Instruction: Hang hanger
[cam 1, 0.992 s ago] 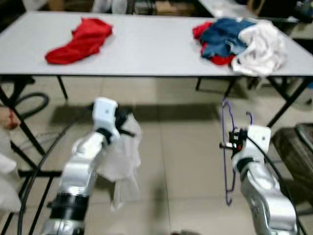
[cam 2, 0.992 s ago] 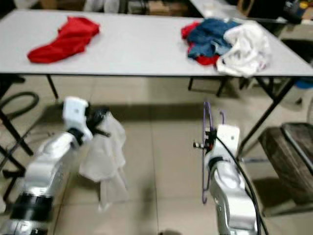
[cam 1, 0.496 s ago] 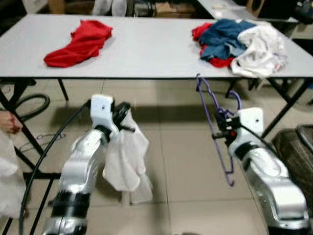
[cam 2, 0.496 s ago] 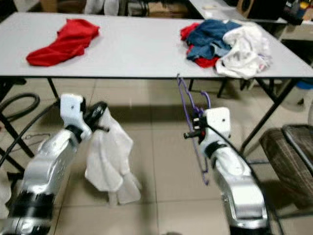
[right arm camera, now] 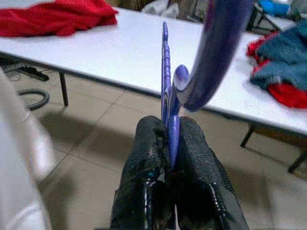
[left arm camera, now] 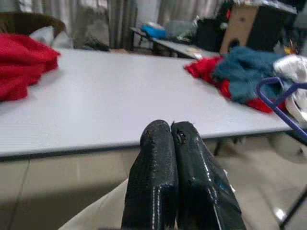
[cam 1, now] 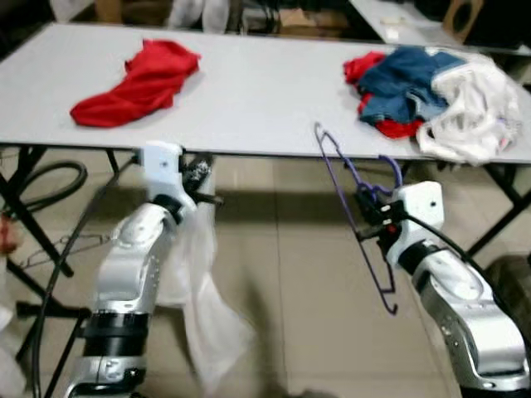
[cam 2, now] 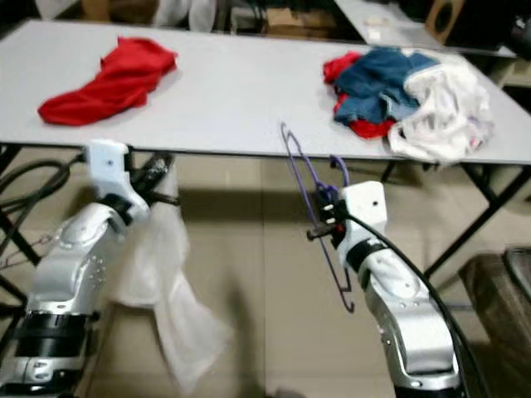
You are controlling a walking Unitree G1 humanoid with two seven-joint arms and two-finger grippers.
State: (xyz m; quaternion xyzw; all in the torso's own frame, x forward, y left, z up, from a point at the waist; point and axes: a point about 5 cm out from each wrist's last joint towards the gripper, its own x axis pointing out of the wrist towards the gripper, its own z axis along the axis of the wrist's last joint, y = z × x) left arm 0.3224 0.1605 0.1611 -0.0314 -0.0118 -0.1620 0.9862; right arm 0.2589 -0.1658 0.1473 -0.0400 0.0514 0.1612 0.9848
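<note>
Hanger [cam 1: 362,215]: thin purple rod with a smooth, glossy plastic-looking coating and a ribbed stretch along one arm. Right gripper [right arm camera: 172,143]: black fingers with a rough, finely textured, rubber-like surface. Left gripper [left arm camera: 171,139]: black fingers, pitted and slightly shiny. White garment [cam 1: 195,290]: thin, soft cloth, faintly translucent. Table [cam 1: 257,91]: smooth, matt pale grey top. Red garment [cam 1: 141,81] and pile of clothes [cam 1: 431,95]: soft matt cloth. Robot arms: smooth silver shells with a satin sheen. Floor [cam 1: 290,274]: smooth beige tiles, mildly reflective.
</note>
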